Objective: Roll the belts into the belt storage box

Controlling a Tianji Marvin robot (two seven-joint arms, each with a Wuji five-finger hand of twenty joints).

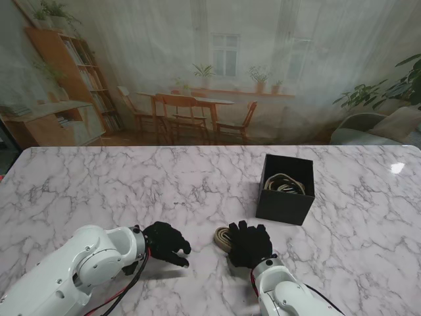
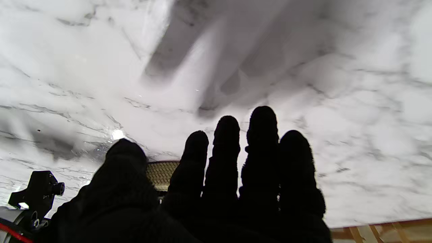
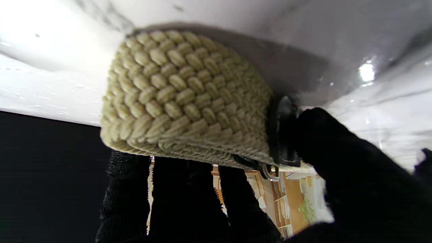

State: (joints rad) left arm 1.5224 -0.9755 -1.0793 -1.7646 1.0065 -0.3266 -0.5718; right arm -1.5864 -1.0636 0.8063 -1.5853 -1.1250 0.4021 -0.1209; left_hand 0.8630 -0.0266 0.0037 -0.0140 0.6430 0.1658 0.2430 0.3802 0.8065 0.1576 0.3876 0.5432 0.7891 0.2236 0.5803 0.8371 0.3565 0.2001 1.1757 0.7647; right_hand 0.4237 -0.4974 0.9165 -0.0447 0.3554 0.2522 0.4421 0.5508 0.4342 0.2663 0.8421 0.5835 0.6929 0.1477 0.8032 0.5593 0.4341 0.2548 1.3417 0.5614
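Observation:
A rolled beige woven belt (image 1: 222, 237) lies on the marble table near me, mostly covered by my right hand (image 1: 249, 243). The right wrist view shows the roll (image 3: 185, 94) filling the frame, resting on the table, with the fingers (image 3: 189, 202) on one side and the thumb (image 3: 337, 152) by its dark buckle on the other. My left hand (image 1: 167, 242) hovers just above the table to the left of the belt, fingers loosely curled and holding nothing. A strip of the belt (image 2: 163, 172) shows past the left hand (image 2: 216, 189). The black storage box (image 1: 284, 205) stands farther off to the right, holding a coiled belt (image 1: 284, 184).
The white marble table (image 1: 131, 184) spreads wide on all sides of the box and hands. Its far edge meets a printed backdrop of a room. A bright light reflection (image 1: 396, 168) sits at the far right.

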